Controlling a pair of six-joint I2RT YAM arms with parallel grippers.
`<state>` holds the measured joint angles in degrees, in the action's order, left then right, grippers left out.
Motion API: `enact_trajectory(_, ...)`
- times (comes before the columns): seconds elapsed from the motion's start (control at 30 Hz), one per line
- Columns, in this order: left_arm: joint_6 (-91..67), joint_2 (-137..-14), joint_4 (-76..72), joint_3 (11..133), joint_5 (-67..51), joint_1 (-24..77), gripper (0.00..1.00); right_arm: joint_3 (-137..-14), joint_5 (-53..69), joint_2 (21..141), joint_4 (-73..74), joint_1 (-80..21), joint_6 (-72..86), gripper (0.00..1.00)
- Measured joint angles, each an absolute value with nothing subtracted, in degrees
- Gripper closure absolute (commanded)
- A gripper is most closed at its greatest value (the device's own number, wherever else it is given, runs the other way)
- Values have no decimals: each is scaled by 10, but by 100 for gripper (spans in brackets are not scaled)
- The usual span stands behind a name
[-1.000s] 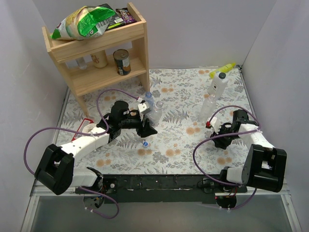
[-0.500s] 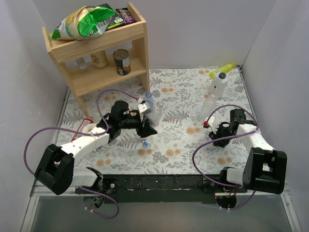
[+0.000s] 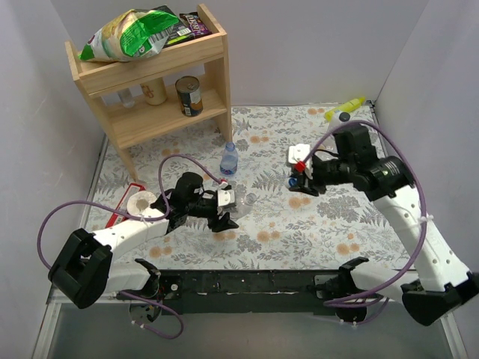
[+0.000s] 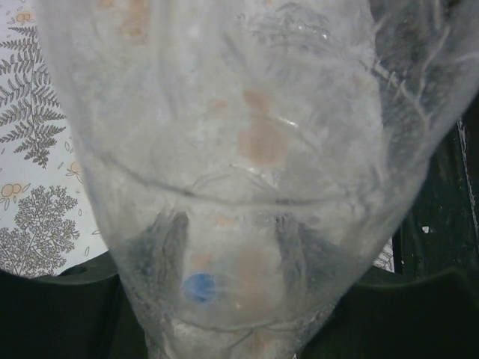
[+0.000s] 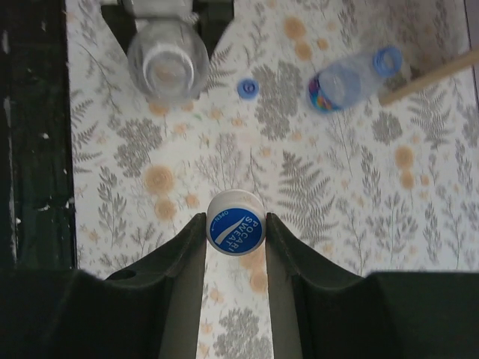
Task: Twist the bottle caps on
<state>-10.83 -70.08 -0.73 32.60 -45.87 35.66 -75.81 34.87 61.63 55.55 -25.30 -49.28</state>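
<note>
Swung in from the right edge, the right tool [image 3: 297,179] now hangs over the bench [image 3: 329,217]; left tool [image 3: 224,217] sits nearer; left wrist: it clamps a clear bottle [image 4: 239,187], filling the view; right wrist: jaws pinch a blue-white cap [image 5: 234,233]; another blue cap [image 5: 248,88] lies loose on the bench.

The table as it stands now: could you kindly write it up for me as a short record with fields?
Left fingers: shut on an uncapped clear bottle, mouth tilted to the right
Right fingers: shut on a blue cap, not yet on any bottle
Loose cap: lying on the floral table, between the two bottles
Labelled bottle: standing, already capped
Shelf: holds a tin can
</note>
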Motion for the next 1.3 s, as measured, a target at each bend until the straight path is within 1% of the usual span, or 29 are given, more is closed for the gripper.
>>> enact_trajectory(0.1, -96, -697, -13, 322, -458, 362, 100, -833, 346, 681, 555, -333, -462, 73)
enact_trajectory(0.3, -100, -683, -24, 313, -458, 372, 100, -935, 321, 780, 594, -414, -472, 72)
enact_trajectory(0.43, -123, -670, -49, 297, -452, 380, 100, -981, 309, 815, 619, -468, -496, 71)
enact_trajectory(0.53, -138, -659, -63, 281, -445, 385, 100, -988, 306, 821, 639, -495, -512, 71)
enact_trajectory(0.9, -189, -635, -117, 258, -423, 389, 100, -985, 296, 822, 670, -514, -529, 68)
enact_trajectory(1.1, -193, -635, -120, 251, -417, 389, 100, -957, 272, 817, 639, -519, -522, 68)
enact_trajectory(1.3, -193, -635, -121, 249, -416, 389, 100, -953, 263, 817, 614, -519, -512, 68)
